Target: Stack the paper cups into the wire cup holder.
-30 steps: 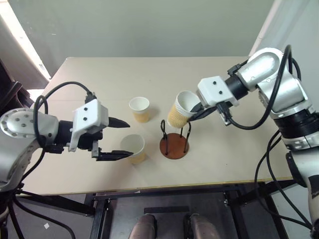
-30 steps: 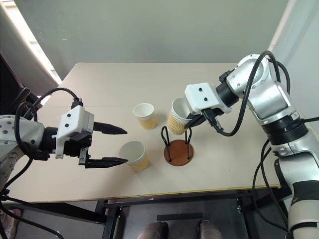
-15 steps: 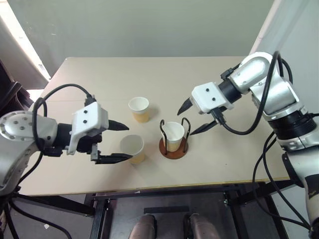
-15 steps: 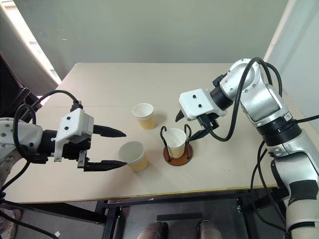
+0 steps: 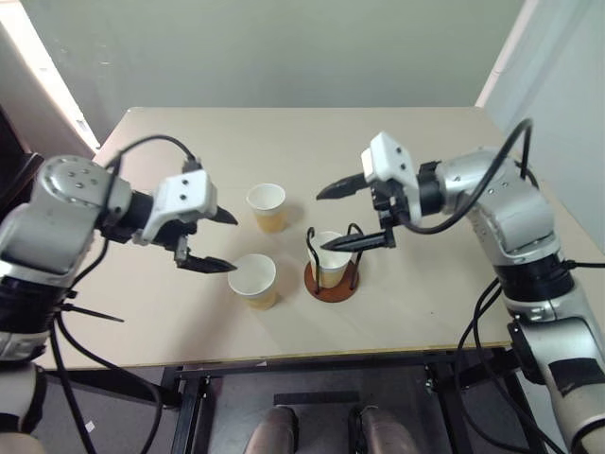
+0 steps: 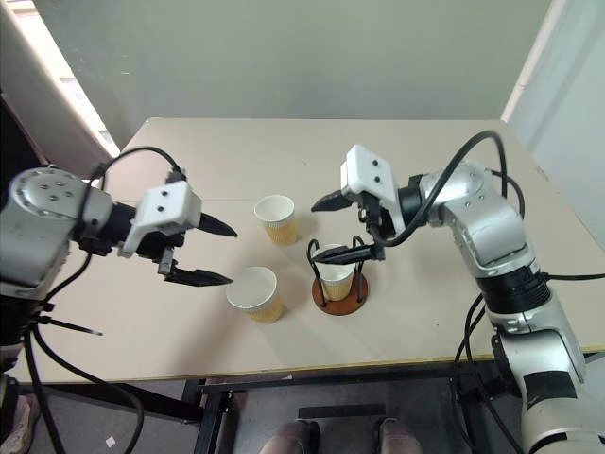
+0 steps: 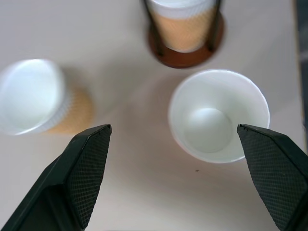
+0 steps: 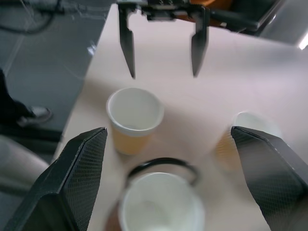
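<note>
One paper cup [image 5: 329, 257] stands upright inside the wire cup holder [image 5: 331, 280], whose reddish-brown base rests on the desk [image 5: 425, 293] near its front middle. The right claw [image 5: 350, 217] hangs just above this cup with its two black fingers spread wide and nothing between them; one finger reaches over the holder's wire loops, the other points out above the bare desk behind it. A second cup [image 5: 253, 280] stands open side up just to the left of the holder, close to the front edge. The left claw [image 5: 220, 241] hovers beside it on its left, fingers wide apart and empty, the lower fingertip right next to the cup's rim; from the left wrist view, this cup [image 7: 219, 115] lies between the spread fingers and slightly ahead of them. The third cup [image 5: 267, 207] stands upright farther back, between the two claws, apart from both.
</note>
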You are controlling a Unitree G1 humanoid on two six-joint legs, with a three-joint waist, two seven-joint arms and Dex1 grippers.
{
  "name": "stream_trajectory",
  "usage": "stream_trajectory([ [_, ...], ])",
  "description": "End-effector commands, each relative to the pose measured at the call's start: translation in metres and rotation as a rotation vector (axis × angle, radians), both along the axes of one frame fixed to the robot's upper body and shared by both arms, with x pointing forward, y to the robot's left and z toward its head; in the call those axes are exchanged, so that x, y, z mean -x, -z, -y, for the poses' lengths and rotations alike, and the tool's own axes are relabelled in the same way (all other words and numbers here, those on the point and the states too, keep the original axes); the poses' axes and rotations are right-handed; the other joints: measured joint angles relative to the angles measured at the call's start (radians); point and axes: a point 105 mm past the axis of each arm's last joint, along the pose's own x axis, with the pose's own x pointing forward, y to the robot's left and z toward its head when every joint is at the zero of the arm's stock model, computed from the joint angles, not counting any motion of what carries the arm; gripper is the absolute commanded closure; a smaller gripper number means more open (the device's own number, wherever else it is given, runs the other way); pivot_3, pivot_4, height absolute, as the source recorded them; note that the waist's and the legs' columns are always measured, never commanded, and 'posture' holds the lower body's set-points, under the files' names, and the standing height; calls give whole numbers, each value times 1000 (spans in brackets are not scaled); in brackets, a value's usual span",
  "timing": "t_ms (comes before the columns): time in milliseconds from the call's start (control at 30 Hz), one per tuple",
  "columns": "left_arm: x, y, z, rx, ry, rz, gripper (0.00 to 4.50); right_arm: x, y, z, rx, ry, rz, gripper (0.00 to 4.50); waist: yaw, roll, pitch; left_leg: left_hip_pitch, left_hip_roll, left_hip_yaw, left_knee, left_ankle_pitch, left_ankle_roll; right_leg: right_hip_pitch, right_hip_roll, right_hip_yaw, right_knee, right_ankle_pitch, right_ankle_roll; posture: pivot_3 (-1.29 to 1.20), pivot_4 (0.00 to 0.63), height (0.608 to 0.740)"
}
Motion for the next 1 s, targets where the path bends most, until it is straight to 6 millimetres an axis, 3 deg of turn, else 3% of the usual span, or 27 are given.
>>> stream_trajectory([
  [33, -7, 2, -2, -39, 26, -5, 0, 5, -3, -1, -24, 25, 9, 227, -3, 0, 0, 0, 0, 0, 0, 0, 0, 0, 0, 0, 0, 0, 1, 0, 150, 740],
  [133, -8, 12, 4, -63, 63, -32, 0, 5, 0, 0, -34, 54, -10, 227, -2, 0, 0, 0, 0, 0, -1, 0, 0, 0, 0, 0, -1, 4, 10, 0, 150, 740],
  [333, -14, 21, 11, -73, 87, -44, 0, 8, 1, 4, -40, 85, -18, 227, -2, 0, 0, 0, 0, 0, 1, 1, 2, 1, 0, 0, 0, 4, 9, 0, 150, 740],
  [433, -14, 21, 12, -79, 104, -52, 548, 6, 1, 5, -43, 104, -13, 177, -2, 0, 0, 0, 0, 0, 2, 2, 2, 1, 0, 0, 0, 3, 7, 0, 150, 740],
  [800, -12, 18, 11, -75, 126, -61, 4483, 5, -3, 11, -35, 122, 7, 177, -1, 0, 0, 0, 0, 0, 3, 2, 3, 2, 0, 0, -1, 3, 8, 0, 150, 740],
  [867, -11, 18, 12, -77, 137, -62, 4483, 5, -5, 15, -30, 128, 13, 177, -1, 0, 0, 0, 0, 0, 3, 2, 3, 2, 0, 0, -1, 4, 8, 0, 150, 740],
  [1000, -10, -1, 18, -46, 166, -12, 4483, 10, -14, 33, -32, 134, -9, 177, 4, 0, 0, -1, 0, 0, 4, 2, 4, 2, 0, 0, -1, 4, 8, 0, 150, 740],
])
